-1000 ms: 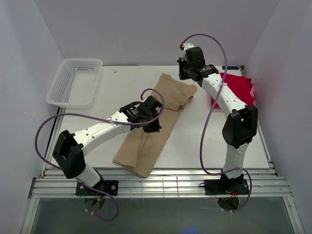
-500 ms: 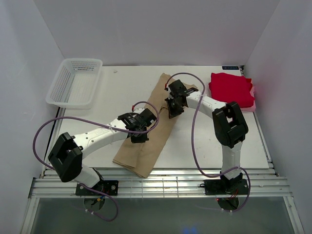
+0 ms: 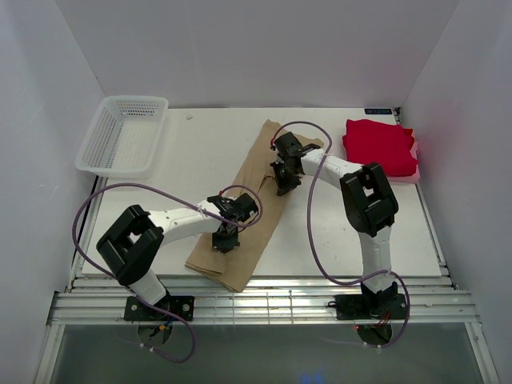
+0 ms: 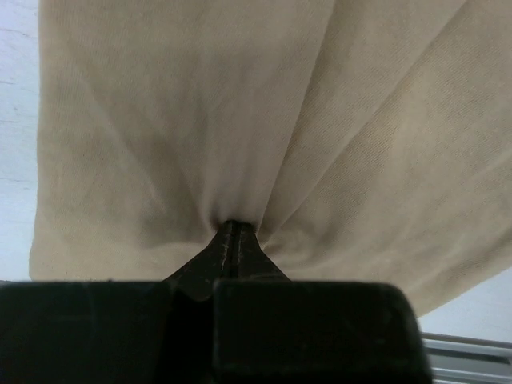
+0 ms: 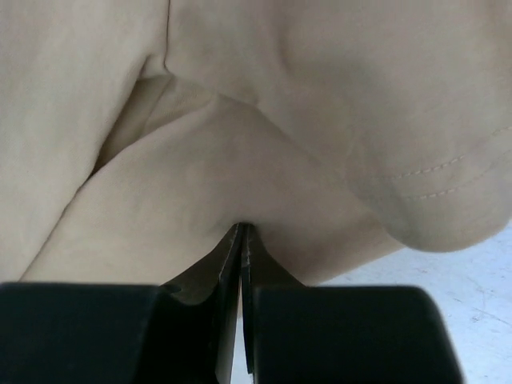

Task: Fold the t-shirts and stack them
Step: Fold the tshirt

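Observation:
The tan-beige t-shirt (image 3: 254, 164) lies as a long folded strip, running diagonally from the table's back middle to its front edge. My left gripper (image 3: 225, 241) is down on the strip's near half. In the left wrist view the gripper (image 4: 232, 226) is shut, with tan cloth (image 4: 240, 104) puckered at its tips. My right gripper (image 3: 285, 185) is at the strip's right edge, farther back. In the right wrist view it (image 5: 242, 228) is shut on a fold of the tan cloth (image 5: 240, 88). The red t-shirt (image 3: 381, 146) lies folded at the back right.
A white mesh basket (image 3: 124, 134) stands at the back left. White walls close in the table on three sides. A metal rail (image 3: 264, 308) runs along the front edge by the arm bases. A purple cable (image 3: 316, 232) loops off each arm.
My right arm swung from the back right, by the red shirt, down onto the tan shirt. My left gripper moved toward the front edge along the strip.

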Available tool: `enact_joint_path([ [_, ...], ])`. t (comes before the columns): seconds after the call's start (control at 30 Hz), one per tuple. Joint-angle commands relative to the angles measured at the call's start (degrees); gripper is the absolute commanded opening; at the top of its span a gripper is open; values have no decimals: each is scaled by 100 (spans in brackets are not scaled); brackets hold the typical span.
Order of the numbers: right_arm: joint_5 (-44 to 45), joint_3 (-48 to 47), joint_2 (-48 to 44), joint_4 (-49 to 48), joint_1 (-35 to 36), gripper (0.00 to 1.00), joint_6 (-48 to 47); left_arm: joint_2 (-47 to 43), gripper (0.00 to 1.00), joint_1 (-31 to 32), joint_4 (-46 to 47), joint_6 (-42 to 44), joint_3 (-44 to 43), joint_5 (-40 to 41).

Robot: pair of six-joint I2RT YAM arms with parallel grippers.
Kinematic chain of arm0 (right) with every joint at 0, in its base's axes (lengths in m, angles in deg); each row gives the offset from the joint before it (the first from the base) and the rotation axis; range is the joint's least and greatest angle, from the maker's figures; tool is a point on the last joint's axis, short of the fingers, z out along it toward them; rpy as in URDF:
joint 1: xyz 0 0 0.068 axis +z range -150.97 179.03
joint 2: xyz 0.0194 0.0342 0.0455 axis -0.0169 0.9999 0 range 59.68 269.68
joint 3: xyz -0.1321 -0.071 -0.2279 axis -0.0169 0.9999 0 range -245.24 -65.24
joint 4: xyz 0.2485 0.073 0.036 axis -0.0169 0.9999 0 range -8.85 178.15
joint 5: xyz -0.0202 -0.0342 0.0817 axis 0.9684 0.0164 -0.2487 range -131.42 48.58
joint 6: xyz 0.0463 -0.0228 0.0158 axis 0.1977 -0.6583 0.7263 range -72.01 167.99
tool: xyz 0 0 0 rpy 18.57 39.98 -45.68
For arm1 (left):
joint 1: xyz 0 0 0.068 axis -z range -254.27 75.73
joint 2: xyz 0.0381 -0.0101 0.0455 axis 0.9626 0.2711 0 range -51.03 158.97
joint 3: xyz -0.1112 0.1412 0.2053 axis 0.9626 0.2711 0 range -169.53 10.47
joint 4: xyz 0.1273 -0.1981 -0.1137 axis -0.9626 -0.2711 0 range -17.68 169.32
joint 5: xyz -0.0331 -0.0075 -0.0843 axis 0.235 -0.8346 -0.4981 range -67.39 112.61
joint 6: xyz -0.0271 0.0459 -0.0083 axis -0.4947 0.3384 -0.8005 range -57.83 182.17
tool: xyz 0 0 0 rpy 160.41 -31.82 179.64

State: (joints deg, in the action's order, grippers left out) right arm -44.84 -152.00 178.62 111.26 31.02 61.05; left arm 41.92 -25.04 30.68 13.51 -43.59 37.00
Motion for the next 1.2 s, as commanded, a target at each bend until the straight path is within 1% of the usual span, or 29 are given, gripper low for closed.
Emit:
enact_joint_path([
  [0.0,595,-402,358,320,36,8,12,188,0,-10,381,120,19,-497],
  [0.07,868,-648,612,565,27,8,12,233,0,-1,426,138,-113,-656],
  [0.17,1053,-1254,990,907,-34,8,-23,285,0,34,461,147,-358,-877],
  [0.2,1063,-1604,1087,996,-96,8,-23,312,0,34,470,155,-438,-912],
  [0.27,1071,-1939,1351,1215,-175,8,-5,364,0,51,461,173,-639,-1026],
  [0.3,1063,-2272,1430,1278,-262,8,12,399,0,60,470,173,-701,-1070],
  [0.57,940,-3601,2072,1630,-737,8,-111,830,0,139,566,147,-1211,-1430],
  [0.6,940,-3654,2098,1621,-842,8,-119,874,0,165,619,147,-1264,-1430],
  [0.67,835,-3768,2143,1630,-1027,8,-128,1023,0,192,654,147,-1449,-1685],
  [0.83,606,-3778,2090,1604,-1212,8,-242,1270,0,236,672,278,-1844,-1659],
  [1.03,597,-3172,1748,1472,-1221,8,-374,1305,0,271,698,358,-2020,-1712],
  [1.13,658,-2944,1423,1436,-1212,8,-409,1121,0,367,908,445,-2047,-1537],
  [1.17,789,-2813,1239,1245,-1186,9,-418,1025,0,420,1101,541,-2082,-1527],
])
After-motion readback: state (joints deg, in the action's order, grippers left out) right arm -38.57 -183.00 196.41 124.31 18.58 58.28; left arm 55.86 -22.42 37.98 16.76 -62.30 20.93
